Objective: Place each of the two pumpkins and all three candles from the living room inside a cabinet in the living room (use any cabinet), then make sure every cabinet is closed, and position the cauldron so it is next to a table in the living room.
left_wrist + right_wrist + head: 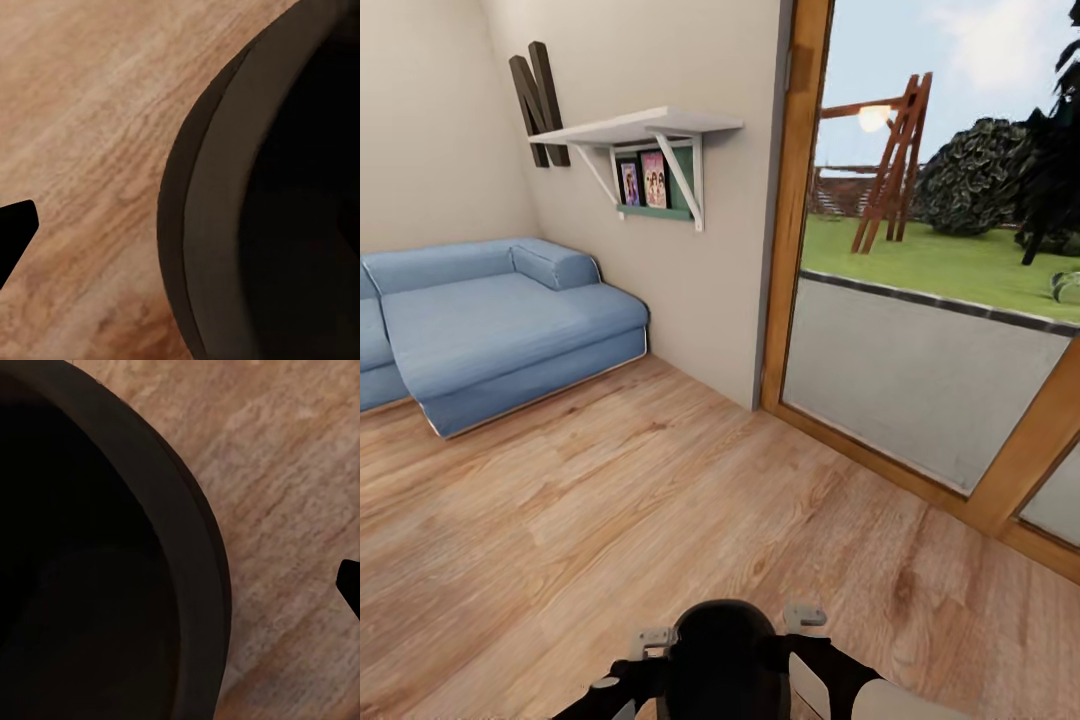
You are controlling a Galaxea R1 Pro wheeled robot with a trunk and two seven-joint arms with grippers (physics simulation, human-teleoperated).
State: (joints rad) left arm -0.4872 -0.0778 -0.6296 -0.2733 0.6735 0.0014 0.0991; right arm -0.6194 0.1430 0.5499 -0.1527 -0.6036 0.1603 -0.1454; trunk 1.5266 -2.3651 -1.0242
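**A:** Where was the cauldron (722, 655) at that point?

**B:** Right at the bottom of the head view, a round black body held close in front of the robot between both arms, above the wooden floor (610, 500). Each wrist camera looked along its thick dark rim (217, 225) into a black interior (75, 585), with floorboards passing behind.

**A:** And the jaws?

**B:** I couldn't tell for either one. One dark fingertip (15, 229) of the left gripper poked in at the frame's edge, and a sliver of a right-hand fingertip (349, 585) likewise. The second finger of each pair was out of sight, probably behind or inside the pot wall, but that was a guess. The pale brackets either side of the pot in the head view didn't settle it.

**A:** So what could have gone wrong?

**B:** Chiefly the hold. If the pot was only pinched at its rim from two sides, any uneven arm motion while the base rolled might have tilted it or let it slip to the floor.

**A:** Anything in the room?

**B:** The robot faced a corner: blue sofa (490, 320) to the left, a glazed door (920, 380) with a wooden frame to the right, a wall shelf (640, 130) above. No coffee table showed, so it needed to turn, and a tight swing near the frame risked a knock.
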